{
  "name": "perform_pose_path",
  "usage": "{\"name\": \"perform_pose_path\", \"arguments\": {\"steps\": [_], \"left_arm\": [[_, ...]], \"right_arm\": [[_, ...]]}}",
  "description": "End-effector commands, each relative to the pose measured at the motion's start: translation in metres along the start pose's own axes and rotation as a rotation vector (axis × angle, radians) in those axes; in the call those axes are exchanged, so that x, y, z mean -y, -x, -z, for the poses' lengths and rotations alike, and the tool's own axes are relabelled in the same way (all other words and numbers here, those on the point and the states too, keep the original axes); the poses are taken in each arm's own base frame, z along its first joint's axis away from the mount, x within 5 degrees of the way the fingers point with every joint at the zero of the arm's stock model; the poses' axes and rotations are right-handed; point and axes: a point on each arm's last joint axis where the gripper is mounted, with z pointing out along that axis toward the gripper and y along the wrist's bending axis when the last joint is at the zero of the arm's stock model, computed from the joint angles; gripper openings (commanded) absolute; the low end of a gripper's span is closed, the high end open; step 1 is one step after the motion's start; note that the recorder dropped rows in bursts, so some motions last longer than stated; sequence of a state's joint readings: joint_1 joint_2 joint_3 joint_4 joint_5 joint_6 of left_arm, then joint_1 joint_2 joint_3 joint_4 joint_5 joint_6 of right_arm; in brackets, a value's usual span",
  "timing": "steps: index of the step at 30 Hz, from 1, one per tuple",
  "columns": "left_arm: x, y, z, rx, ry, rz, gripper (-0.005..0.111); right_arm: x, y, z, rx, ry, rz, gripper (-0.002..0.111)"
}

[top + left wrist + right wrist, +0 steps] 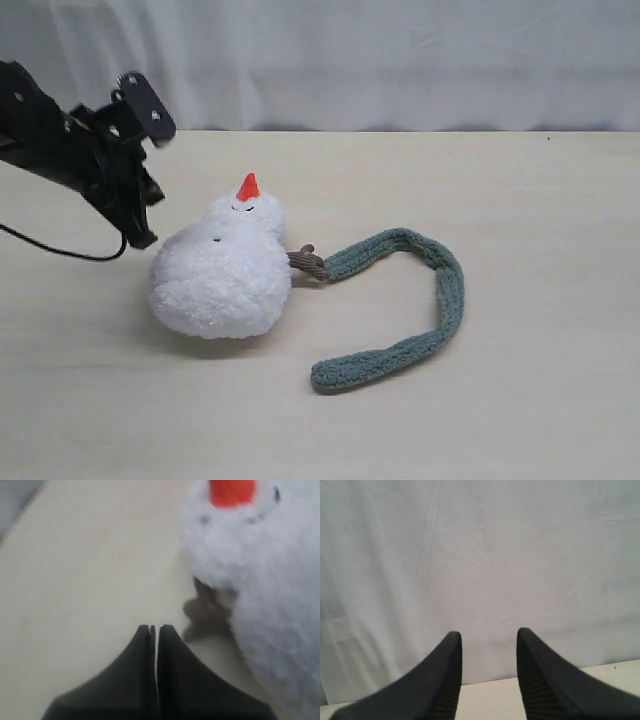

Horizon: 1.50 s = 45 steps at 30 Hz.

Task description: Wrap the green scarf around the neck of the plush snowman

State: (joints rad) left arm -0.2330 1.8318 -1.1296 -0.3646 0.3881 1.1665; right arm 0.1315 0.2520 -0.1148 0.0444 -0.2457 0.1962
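Observation:
The plush snowman (222,275) lies on the pale table with its orange nose (248,187) pointing up and away. Its neck (236,231) is bare. The green scarf (441,290) lies to its right in a loose hook, one end beside the brown twig arm (307,262), the other end nearer the front. My left gripper (141,239) hangs just left of the snowman, shut and empty; the left wrist view shows its gripper (155,626) close to the other twig arm (205,612) and the white plush (270,580). My right gripper (487,632) is open, facing the curtain, holding nothing.
A white curtain (400,60) hangs behind the table's far edge. A black cable (60,250) trails over the table at the left, under the left arm. The right arm is outside the exterior view.

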Motion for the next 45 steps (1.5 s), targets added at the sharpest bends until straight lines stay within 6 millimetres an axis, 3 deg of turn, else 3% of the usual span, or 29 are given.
{"name": "perform_pose_path", "arguments": {"steps": [1,8,11,16,19,24,26,28,33,39,45], "left_arm": [[0.018,-0.015,-0.02,-0.101,-0.178,-0.088,0.0],[0.042,-0.012,-0.007,-0.065,-0.47,-0.141,0.0],[0.048,-0.008,-0.002,-0.037,-0.541,-0.082,0.0],[0.045,-0.006,0.001,-0.029,-0.512,-0.046,0.001],[0.039,-0.002,0.011,-0.013,-0.45,-0.075,0.011],[0.027,0.0,0.021,-0.015,-0.319,-0.154,0.052],[0.028,-0.006,0.014,-0.045,-0.301,-0.211,0.064],[0.03,-0.013,0.004,-0.059,-0.276,-0.264,0.069],[0.031,-0.026,-0.022,-0.067,-0.199,-0.352,0.07],[0.038,-0.037,-0.047,-0.078,-0.231,-0.367,0.07],[0.034,-0.029,-0.054,0.018,-0.157,-0.344,0.07]], "right_arm": [[0.0,0.0,0.0,-0.008,-0.004,-0.003,0.036],[0.0,0.0,0.0,-0.008,-0.004,-0.001,0.036],[0.0,0.0,0.0,-0.01,-0.004,-0.001,0.036],[0.0,0.0,0.0,-0.011,-0.004,-0.001,0.036],[0.0,-0.001,0.0,-0.014,-0.005,-0.001,0.036],[0.0,-0.001,0.0,-0.014,-0.005,-0.001,0.036],[0.0,-0.001,0.0,-0.014,-0.005,-0.001,0.036],[0.0,-0.001,0.0,-0.014,-0.005,-0.001,0.036],[0.0,-0.001,0.0,-0.014,-0.005,-0.001,0.036],[0.0,-0.001,0.0,-0.014,-0.005,0.001,0.036],[0.0,-0.001,0.0,-0.014,-0.003,0.008,0.036]]}}
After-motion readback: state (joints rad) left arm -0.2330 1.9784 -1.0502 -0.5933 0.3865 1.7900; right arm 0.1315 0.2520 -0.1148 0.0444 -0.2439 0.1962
